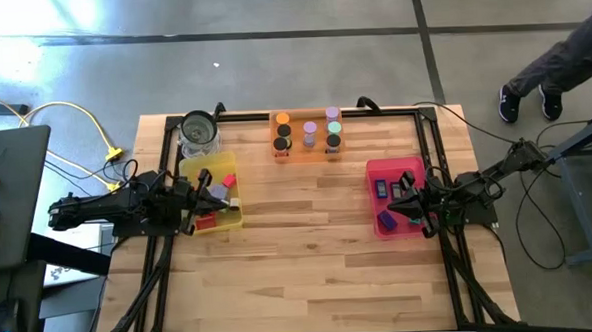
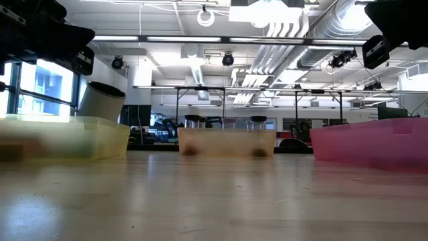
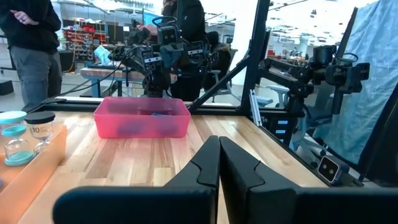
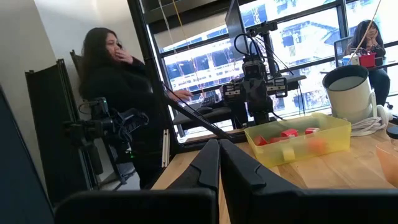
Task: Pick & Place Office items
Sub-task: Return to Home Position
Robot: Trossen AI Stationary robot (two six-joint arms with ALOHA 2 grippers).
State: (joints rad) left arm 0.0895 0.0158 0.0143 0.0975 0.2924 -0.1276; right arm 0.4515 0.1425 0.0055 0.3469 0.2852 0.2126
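Note:
The office items lie in three trays. Red blocks [image 1: 229, 180] and a lavender one sit in the yellow tray [image 1: 234, 161] at the left. Dark-blue blocks [image 1: 380, 188] sit in the pink tray [image 1: 371, 165] at the right. Short cylinders [image 1: 284, 131] in black, orange, green and purple stand in the orange tray [image 1: 307, 153] at the far middle. My left gripper [image 1: 212, 190] is shut and level above the yellow tray, touching nothing; its closed fingers [image 3: 214, 168] show in its wrist view. My right gripper [image 1: 398, 204] is shut above the pink tray, its fingers [image 4: 214, 168] also together.
A whitish opaque cylinder [image 1: 199, 133] stands just beyond the yellow tray. A black frame [image 1: 425, 130] runs round the table. Bare wood [image 1: 310, 245] fills the middle and near part. People stand beyond the table, one [image 1: 561, 54] at the far right.

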